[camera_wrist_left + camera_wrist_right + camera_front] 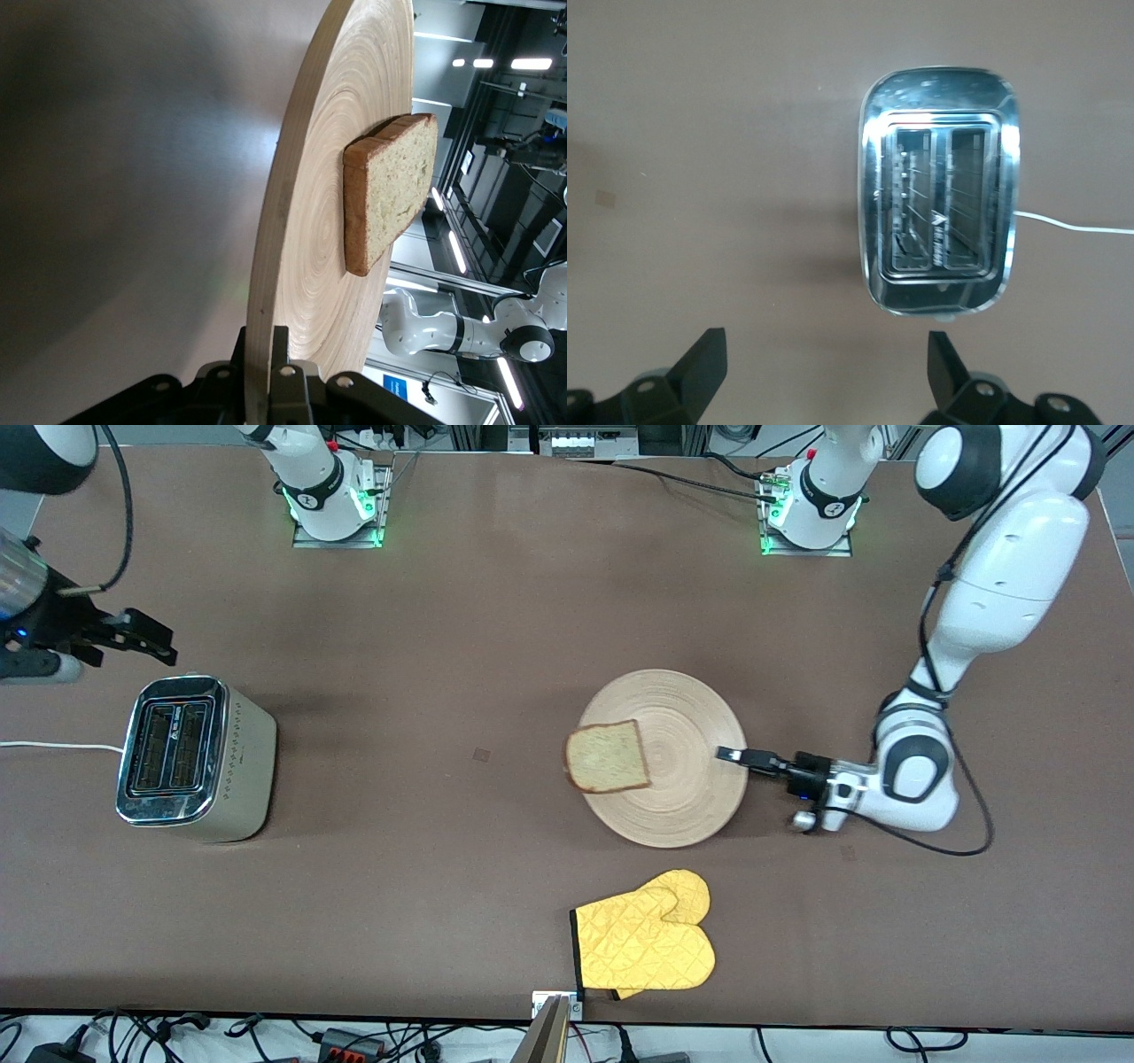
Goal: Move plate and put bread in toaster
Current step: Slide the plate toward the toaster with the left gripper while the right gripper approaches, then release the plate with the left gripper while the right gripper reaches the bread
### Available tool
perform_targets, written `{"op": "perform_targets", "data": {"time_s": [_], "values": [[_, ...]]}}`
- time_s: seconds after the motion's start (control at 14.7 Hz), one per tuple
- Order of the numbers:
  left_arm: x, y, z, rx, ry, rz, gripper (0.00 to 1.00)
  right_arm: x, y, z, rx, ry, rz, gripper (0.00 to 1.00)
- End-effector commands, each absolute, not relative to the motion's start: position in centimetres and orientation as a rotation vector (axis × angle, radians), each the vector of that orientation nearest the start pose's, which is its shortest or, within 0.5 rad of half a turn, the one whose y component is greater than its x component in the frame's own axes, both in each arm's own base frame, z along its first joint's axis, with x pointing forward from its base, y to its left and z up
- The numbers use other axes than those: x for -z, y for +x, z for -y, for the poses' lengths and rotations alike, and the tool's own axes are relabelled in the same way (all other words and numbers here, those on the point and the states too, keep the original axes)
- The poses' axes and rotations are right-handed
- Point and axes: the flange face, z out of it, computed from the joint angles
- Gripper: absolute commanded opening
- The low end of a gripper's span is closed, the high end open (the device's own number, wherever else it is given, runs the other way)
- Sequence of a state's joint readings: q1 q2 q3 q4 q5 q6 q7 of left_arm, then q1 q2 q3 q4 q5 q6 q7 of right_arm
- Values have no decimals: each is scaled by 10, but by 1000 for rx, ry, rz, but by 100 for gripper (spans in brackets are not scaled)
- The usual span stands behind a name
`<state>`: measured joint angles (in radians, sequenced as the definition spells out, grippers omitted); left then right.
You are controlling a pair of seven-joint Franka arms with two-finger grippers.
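The wooden plate [682,779] is held up over mid-table, with the bread [608,757] on its edge toward the right arm's end. My left gripper [731,755] is shut on the plate's rim at the left arm's end. The left wrist view shows the fingers [285,350] clamped on the rim, with the plate [319,239] and the bread [390,190] ahead of them. The silver toaster [190,757] stands at the right arm's end with both slots empty. My right gripper [164,646] is open and empty over the table beside the toaster [939,190].
A yellow oven mitt [647,939] lies nearer the front camera than the plate, close to the table's edge. The toaster's white cord [53,746] runs off toward the right arm's end of the table.
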<state>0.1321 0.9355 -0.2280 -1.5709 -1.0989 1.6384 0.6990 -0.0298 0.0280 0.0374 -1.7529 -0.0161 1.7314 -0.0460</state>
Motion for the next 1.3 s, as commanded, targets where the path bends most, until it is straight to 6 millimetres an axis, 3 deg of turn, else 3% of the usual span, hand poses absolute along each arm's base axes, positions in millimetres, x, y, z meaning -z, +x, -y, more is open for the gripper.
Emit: {"op": "perform_targets", "data": {"time_s": [0.0,0.27,0.55,0.68,0.82,1.09,1.23], "values": [[-118,618,190,374,1718,136,0,-497,585,-51,-130,-3107,150,100],[-116,607,271,345,1799,170,0,-457,598,-97,-168,-3054,160,100],[-106,604,312,322,1840,208,0,-397,609,-141,-218,-3048,239,100],[-105,602,326,326,1849,236,1,-377,609,-160,-248,-3016,237,88],[-101,601,328,322,1865,233,1,-352,611,-164,-307,-2963,136,88],[-98,603,323,306,1893,221,6,-317,609,-169,-393,-2935,109,82],[-94,602,322,312,1893,212,13,-299,609,-170,-438,-2893,67,81]]}}
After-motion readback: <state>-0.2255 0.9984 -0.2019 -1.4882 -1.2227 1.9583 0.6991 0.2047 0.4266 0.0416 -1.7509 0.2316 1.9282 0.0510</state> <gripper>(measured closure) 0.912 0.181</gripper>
